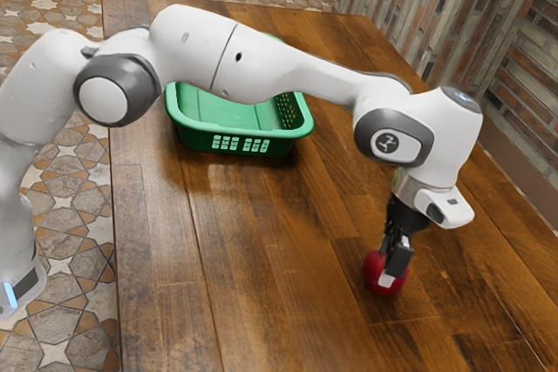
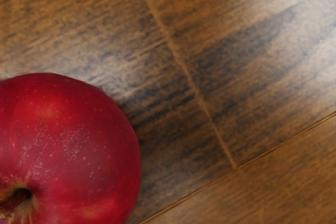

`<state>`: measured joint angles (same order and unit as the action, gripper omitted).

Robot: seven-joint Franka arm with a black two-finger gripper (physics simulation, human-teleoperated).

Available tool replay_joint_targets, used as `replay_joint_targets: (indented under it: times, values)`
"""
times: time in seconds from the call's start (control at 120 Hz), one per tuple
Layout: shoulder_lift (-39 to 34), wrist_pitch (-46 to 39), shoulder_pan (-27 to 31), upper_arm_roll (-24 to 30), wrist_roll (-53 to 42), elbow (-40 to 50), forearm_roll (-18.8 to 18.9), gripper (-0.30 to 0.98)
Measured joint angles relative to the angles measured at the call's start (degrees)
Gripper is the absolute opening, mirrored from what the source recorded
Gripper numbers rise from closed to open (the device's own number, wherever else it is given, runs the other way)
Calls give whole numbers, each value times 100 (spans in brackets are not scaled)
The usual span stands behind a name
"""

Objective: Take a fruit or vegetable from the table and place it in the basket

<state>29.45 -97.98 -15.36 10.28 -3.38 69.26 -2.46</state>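
Observation:
The black gripper (image 1: 391, 269) points down at a red apple (image 1: 375, 273) near the exterior view's lower right, its lower end overlapping the fruit. Whether it grips the apple cannot be told. In the wrist view, the apple (image 2: 73, 145) shows large and close, with its stem end visible. The apple is low over or on the wooden table (image 1: 261, 259). A green basket (image 1: 240, 141) stands farther back, partly hidden behind the arm.
The basket's raised rim faces the table's middle, and the arm hides part of its far side. A patterned tile floor (image 1: 65, 206) lies beyond the table's edge at the exterior view's left. A brick and wood wall (image 1: 488, 67) runs along the exterior view's right.

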Motion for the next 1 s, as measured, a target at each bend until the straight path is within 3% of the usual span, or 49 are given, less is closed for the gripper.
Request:
replay_joint_targets:
  times: [0.392,1.0]
  values:
    - [296,-914,165,-281,-449,74,-183,69]
    - [382,-1102,402,-284,-973,301,-456,69]
